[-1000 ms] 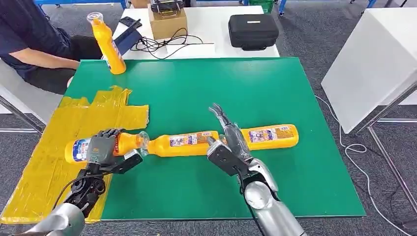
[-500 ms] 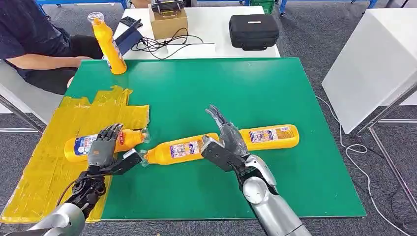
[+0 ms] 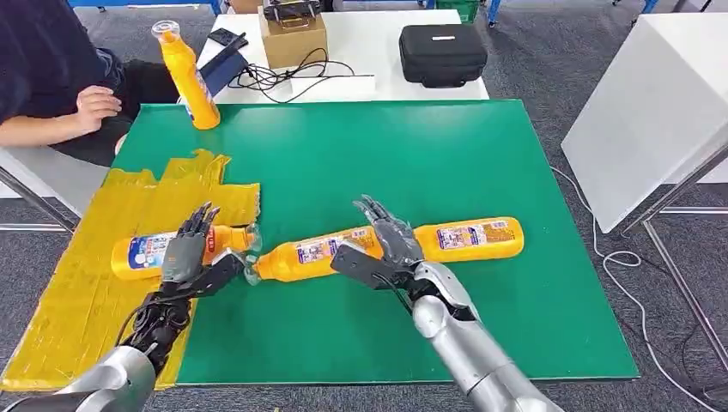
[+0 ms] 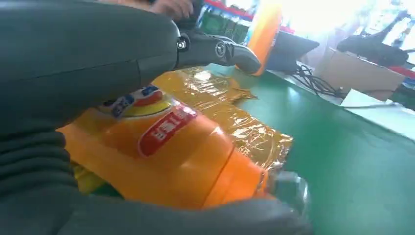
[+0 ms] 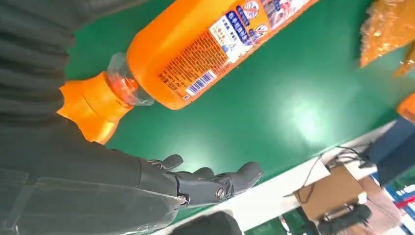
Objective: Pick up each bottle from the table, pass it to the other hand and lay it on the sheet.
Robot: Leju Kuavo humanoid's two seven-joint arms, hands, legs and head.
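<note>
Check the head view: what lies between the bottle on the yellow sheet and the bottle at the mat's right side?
A third orange bottle, lying in line with them, under the right hand.

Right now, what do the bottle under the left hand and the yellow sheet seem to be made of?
The bottle looks like smooth, slightly glossy orange plastic with a printed label and a clear cap. The yellow sheet seems to be thin plastic film, shiny and crinkled, with wrinkles catching light. The left hand rests over the bottle.

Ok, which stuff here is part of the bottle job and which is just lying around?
Job: bottle on the sheet, middle bottle, right bottle, upright bottle, yellow sheet, left hand, right hand.
Lying about: black case, cardboard box, cables.
</note>
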